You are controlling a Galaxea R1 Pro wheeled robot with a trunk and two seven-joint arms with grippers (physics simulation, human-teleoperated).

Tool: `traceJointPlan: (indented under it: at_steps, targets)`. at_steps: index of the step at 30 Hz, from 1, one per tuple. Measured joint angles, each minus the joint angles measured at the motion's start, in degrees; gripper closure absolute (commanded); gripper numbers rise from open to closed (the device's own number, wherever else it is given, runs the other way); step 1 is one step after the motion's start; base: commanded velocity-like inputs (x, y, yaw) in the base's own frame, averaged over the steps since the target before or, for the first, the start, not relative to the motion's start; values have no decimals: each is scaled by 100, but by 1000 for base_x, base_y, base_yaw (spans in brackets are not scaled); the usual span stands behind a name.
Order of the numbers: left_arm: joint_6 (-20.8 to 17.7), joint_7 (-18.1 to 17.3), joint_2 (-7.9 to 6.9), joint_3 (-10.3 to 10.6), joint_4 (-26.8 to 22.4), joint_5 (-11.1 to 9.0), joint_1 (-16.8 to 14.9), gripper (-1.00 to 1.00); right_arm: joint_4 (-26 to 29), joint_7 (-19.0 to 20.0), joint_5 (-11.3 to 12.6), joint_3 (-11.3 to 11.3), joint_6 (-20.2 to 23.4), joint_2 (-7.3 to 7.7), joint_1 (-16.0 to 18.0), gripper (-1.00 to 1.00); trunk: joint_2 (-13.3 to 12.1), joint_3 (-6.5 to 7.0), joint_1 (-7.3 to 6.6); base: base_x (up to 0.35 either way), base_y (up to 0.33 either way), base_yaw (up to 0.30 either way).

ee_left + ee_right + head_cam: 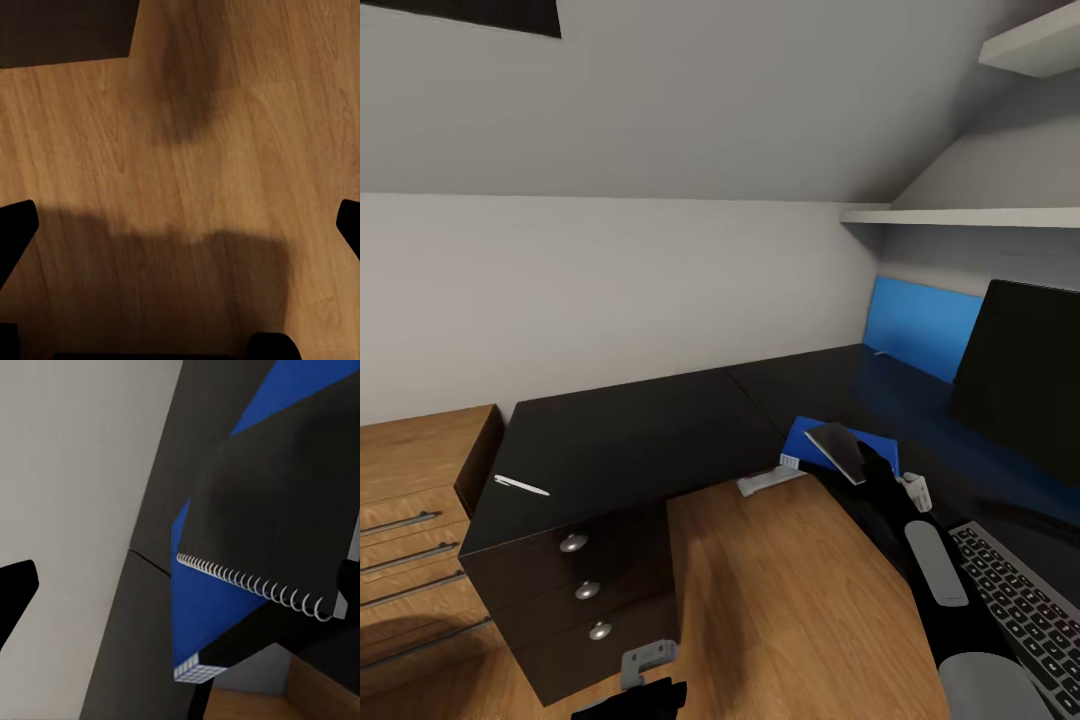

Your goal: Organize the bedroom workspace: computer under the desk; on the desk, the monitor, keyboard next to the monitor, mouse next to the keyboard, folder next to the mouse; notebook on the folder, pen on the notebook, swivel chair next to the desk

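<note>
One notebook [838,450], out of the open right gripper [863,462], lies askew on the folder [807,441] on the desk [630,425]; nudge it straight, align edges. Left gripper [180,225]: jaws wide

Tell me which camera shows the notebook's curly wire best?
The right wrist view: the notebook is close, its wire spiral plain along one edge, above the blue folder. In the head view it is a small dark slab by the right gripper. The left wrist view looks at wood floor.
</note>
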State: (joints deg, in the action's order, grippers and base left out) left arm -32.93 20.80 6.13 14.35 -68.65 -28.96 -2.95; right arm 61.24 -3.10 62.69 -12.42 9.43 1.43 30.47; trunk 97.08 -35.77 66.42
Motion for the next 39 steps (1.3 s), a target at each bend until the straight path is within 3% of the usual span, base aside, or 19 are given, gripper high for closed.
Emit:
traceJointPlan:
  at_steps: [2, 6, 9, 12, 13, 19, 24, 25, 28, 37, 39]
  targets:
    - [0, 1, -1, -1, 0, 4, 0, -100, 3, -3, -31, 3, 4, -1, 0, -100, 0, 0, 0, 0, 0, 0]
    - [82, 19, -4, -8, -80, 25, 0, -100, 10, -17, -425, 176, 65, -24, -5, -100, 0, 0, 0, 0, 0, 0]
    - [556, 24, -8, 7, -205, 35, 0, -100, 30, -25, -818, 697, 238, -34, -6, -100, 0, 0, 0, 0, 0, 0]
    - [946, 20, -15, 15, -237, 36, 0, -100, 37, -32, -989, 966, 302, -39, -7, -100, 0, 0, 0, 0, 0, 0]
    - [1392, 22, -24, 22, -335, 39, 44, -100, 56, -203, -1169, 1290, 367, -45, -9, -100, 0, 0, 0, 0, 0, 0]
    - [1539, 37, -29, 27, -803, 57, 369, -100, 199, -716, -1414, 1738, 433, -21, -7, -100, -38, 16, -22, 0, 0, 0]
    - [1569, 41, -43, 28, -1311, 219, 723, -100, 768, -1584, -1559, 2015, 881, -12, -8, -100, -239, 106, -132, 0, 0, 0]
    - [1574, 42, -78, 26, -1417, 330, 824, -100, 1206, -2174, -1664, 2261, 1527, -11, -9, -100, -278, 124, -154, 0, 0, 0]
    - [1576, 44, -187, 21, -1382, 382, 897, -100, 1705, -2706, -1797, 2497, 2240, -9, -10, -100, -399, 178, -220, 0, 0, 0]
    - [1583, 47, -579, 19, -1286, 397, 1145, -100, 2351, -2987, -1850, 2614, 2593, -9, -161, -100, -760, 339, -417, 0, 0, 0]
    - [1590, 43, -728, 5, -1101, 398, 1217, -100, 2599, -2993, -1848, 2629, 2618, -8, -442, -100, -840, 374, -461, 0, 0, 0]
